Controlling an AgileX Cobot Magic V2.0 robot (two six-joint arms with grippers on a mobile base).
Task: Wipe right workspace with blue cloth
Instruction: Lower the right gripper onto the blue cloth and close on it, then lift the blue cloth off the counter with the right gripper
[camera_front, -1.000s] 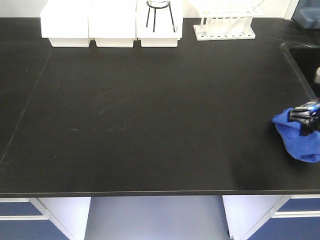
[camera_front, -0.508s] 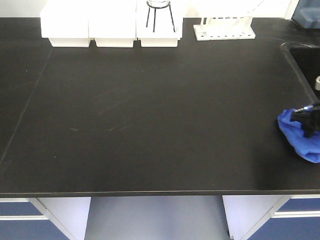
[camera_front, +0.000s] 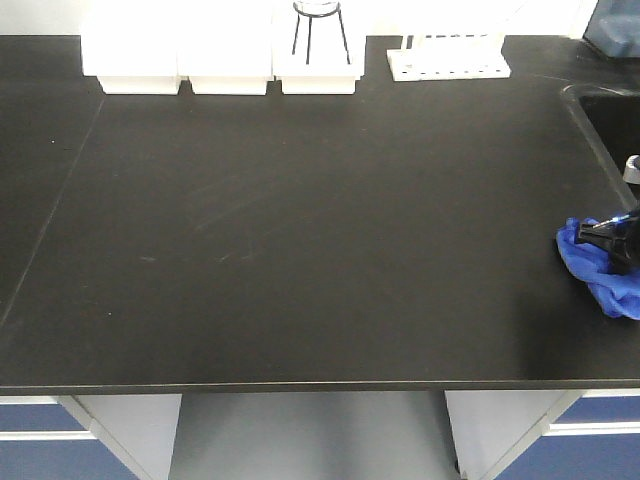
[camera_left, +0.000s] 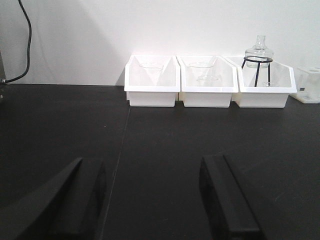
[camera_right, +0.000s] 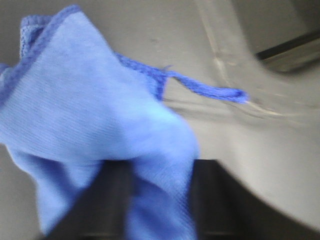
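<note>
The blue cloth (camera_front: 600, 265) lies bunched on the black bench at the far right edge of the front view. My right gripper (camera_front: 615, 238) sits on top of it and is shut on it. In the right wrist view the blue cloth (camera_right: 100, 120) fills the left half, pinched between my two dark fingers (camera_right: 107, 200); the right gripper (camera_right: 160, 200) holds its lower fold. My left gripper (camera_left: 152, 195) is open and empty, well above the black bench, facing the back wall. It does not show in the front view.
Three white bins (camera_front: 225, 45) and a black wire stand with a glass flask (camera_front: 318, 25) stand along the back edge. A white test tube rack (camera_front: 450, 55) is to their right. A sink (camera_front: 610, 120) sits at the right, just behind the cloth.
My right gripper and the blue cloth have shifted a little to the right and toward the sink edge. The cloth shows smaller and more bunched. The left arm has not moved.
</note>
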